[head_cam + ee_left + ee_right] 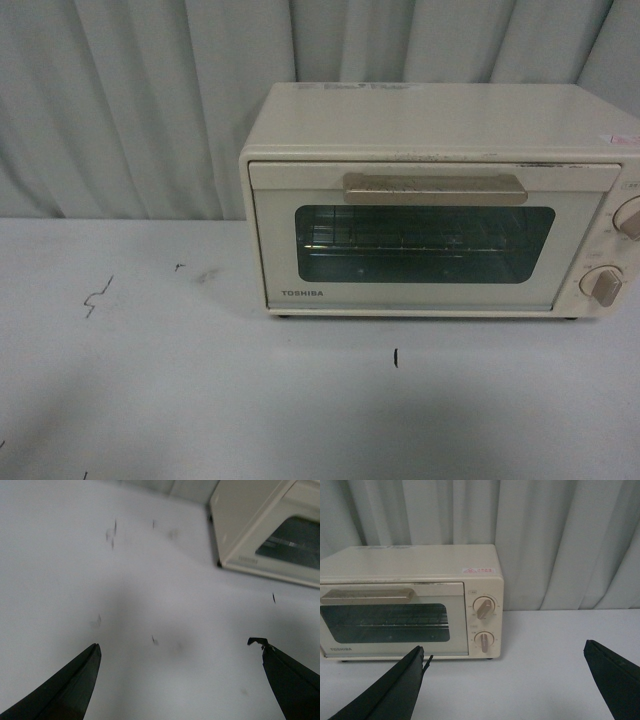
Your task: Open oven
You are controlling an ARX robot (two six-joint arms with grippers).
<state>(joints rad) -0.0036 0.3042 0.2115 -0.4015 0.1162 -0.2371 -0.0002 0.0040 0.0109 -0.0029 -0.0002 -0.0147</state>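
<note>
The oven [430,130] stands shut on the desk [150,390], and my left pincer [176,643] and right pincer [503,647] gape empty, short of it. I'd grip the bar handle [435,188] at its middle, then pull outward and down.

Closed oven [440,200] on table [150,380]

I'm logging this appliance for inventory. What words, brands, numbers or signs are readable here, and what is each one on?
"TOSHIBA": on the lower left corner of the oven door, clear in the front and right wrist views.
Pink sticker on the oven's top: printed, but too blurred to read.
Small marks around the two knobs: too small to read.
Faint print on the oven's top near the back: unreadable.
</note>
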